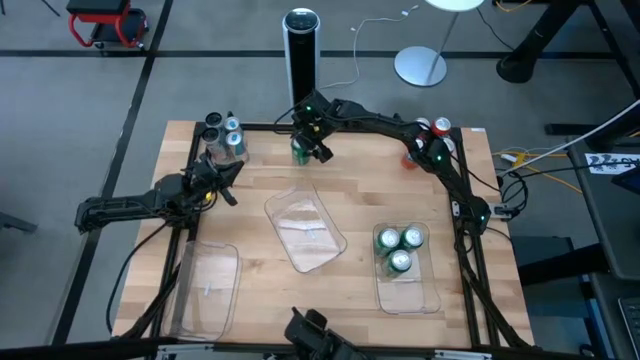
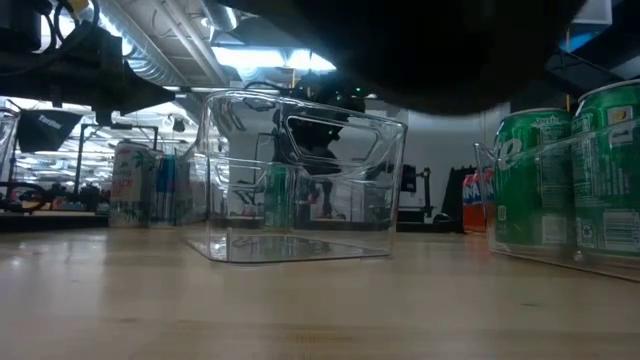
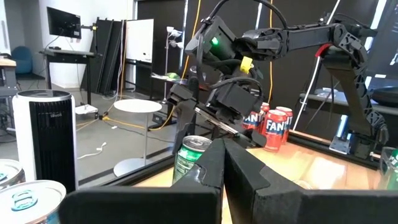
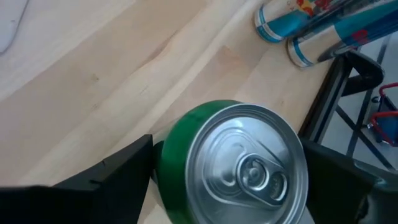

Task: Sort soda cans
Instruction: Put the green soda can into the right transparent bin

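Left gripper [image 1: 226,180] sits over the table's left side just below the cluster of silver and blue cans [image 1: 222,137] at the far left corner, fingers pressed together with nothing in them. Empty tray [image 1: 207,288] below it, another angled empty tray [image 1: 305,228] mid-table. Right gripper [image 1: 310,141] is at the far edge with a lone green can [image 4: 233,165] sitting between its spread fingers, can't tell if they're touching it. Three green cans [image 1: 398,245] are in the right tray [image 1: 408,292], red cans [image 1: 437,129] at the far right corner
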Robot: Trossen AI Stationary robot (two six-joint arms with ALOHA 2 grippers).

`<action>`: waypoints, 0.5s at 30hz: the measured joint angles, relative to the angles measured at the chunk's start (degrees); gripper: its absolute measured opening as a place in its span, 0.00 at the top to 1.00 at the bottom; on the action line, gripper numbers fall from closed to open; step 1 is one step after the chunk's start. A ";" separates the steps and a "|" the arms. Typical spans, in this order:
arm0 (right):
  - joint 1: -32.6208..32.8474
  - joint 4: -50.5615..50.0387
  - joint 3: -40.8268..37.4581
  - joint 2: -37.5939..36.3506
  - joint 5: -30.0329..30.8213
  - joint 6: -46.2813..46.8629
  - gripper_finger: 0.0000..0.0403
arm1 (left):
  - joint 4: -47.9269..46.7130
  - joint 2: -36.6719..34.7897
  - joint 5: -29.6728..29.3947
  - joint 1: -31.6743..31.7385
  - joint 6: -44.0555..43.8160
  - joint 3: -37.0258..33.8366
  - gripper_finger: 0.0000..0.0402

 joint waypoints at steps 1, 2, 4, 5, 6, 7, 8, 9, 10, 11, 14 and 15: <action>0.00 -0.06 0.00 0.00 -0.17 -0.01 0.17 | 0.00 0.00 -0.01 0.00 0.00 -0.01 1.00; -0.02 -0.08 0.00 0.00 -0.58 -0.02 0.19 | 0.00 0.00 -0.01 0.00 0.00 -0.01 1.00; -0.02 -0.14 0.00 0.00 -1.22 -0.10 0.20 | 0.00 0.00 0.00 0.00 0.00 -0.01 1.00; -0.02 -0.16 -0.02 0.00 -1.40 -0.10 0.20 | 0.00 0.00 -0.02 0.00 0.00 -0.01 1.00; -0.02 -0.18 -0.02 0.00 -1.57 -0.12 0.20 | 0.00 0.00 0.00 0.00 0.00 -0.01 1.00; -0.02 -0.20 -0.02 0.01 -1.61 -0.12 0.20 | 0.00 0.00 -0.01 0.00 0.00 -0.01 1.00; -0.02 -0.27 -0.04 0.02 -1.63 -0.12 0.20 | 0.00 0.00 0.00 0.00 0.00 0.01 1.00; -0.02 -0.33 -0.04 0.04 -1.74 -0.13 0.20 | 0.00 0.00 -0.01 0.00 0.00 -0.01 1.00; -0.02 -0.41 -0.05 0.07 -2.11 -0.17 0.20 | 0.00 0.00 0.00 0.00 0.00 -0.01 1.00; -0.02 -0.54 -0.07 0.09 -2.76 -0.18 0.20 | 0.00 0.00 -0.01 0.00 0.00 0.00 1.00; -0.13 -2.43 -0.15 -0.19 -5.43 -0.17 0.19 | 0.00 0.00 0.00 0.00 0.00 -0.01 1.00; -0.09 -2.73 -0.15 -0.29 -5.62 -0.16 0.19 | 0.00 0.00 0.00 0.00 0.00 -0.01 1.00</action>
